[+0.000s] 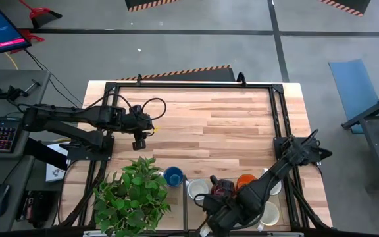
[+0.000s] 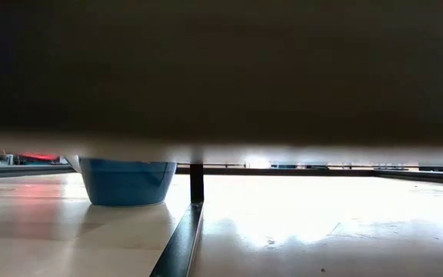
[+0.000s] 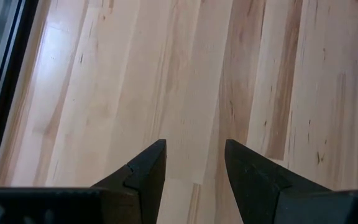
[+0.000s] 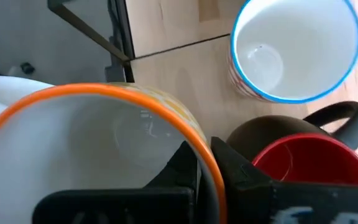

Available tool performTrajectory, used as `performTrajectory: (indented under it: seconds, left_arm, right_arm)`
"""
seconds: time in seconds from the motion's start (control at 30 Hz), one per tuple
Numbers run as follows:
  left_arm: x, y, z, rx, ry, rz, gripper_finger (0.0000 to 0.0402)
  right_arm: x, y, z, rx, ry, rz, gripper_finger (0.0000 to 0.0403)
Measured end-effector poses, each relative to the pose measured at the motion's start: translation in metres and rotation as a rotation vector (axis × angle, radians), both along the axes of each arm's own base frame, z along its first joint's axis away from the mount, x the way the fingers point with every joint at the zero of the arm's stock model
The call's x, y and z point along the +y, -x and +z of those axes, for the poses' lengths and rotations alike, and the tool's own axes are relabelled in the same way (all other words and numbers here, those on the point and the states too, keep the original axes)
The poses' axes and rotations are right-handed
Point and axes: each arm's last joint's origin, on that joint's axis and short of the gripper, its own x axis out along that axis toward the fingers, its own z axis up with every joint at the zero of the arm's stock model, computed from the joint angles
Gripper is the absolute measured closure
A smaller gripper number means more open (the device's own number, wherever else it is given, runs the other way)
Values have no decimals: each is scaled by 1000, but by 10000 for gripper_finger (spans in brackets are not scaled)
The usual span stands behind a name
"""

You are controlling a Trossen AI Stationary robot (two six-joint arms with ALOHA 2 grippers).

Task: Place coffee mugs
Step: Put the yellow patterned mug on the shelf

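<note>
Several coffee mugs stand along the table's near edge: a blue one (image 1: 173, 176) beside the plant, a white one with a blue rim (image 4: 297, 50), a dark red one (image 4: 309, 162), an orange one (image 1: 245, 182) and two white ones (image 1: 270, 212). My right gripper (image 4: 207, 152) is low over this group and shut on an orange-rimmed mug with a white inside (image 4: 104, 130). In the high view my right gripper (image 1: 217, 214) and its arm hide that mug. My left gripper (image 3: 194, 152) hovers open over bare wood at the table's left (image 1: 139, 139). My right gripper holds the orange-rimmed mug by its rim (image 4: 188, 127), on the side next to the dark red mug. One finger (image 4: 182, 168) is inside the mug and the other (image 4: 238, 171) outside. The fingers slant down from above. I cannot tell whether the mug stands on the table.
A leafy potted plant (image 1: 133, 194) stands at the near left corner. A black metal frame (image 1: 278, 112) runs around the tabletop, and one bar of it (image 2: 183, 238) crosses the near edge. The table's middle and far part are bare wood (image 1: 209, 125).
</note>
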Motion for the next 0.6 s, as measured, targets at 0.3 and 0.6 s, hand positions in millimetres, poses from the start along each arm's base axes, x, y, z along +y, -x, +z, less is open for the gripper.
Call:
performTrajectory:
  seconds: [0.3, 0.6]
  left_arm:
    - [0, -1, 0, -8, 0, 0, 248]
    - [0, -1, 0, -9, 0, 0, 248]
  right_arm:
    - [-6, -6, -5, -9, 59, 49, 403]
    - [-1, -14, -30, 60, 77, 83, 403]
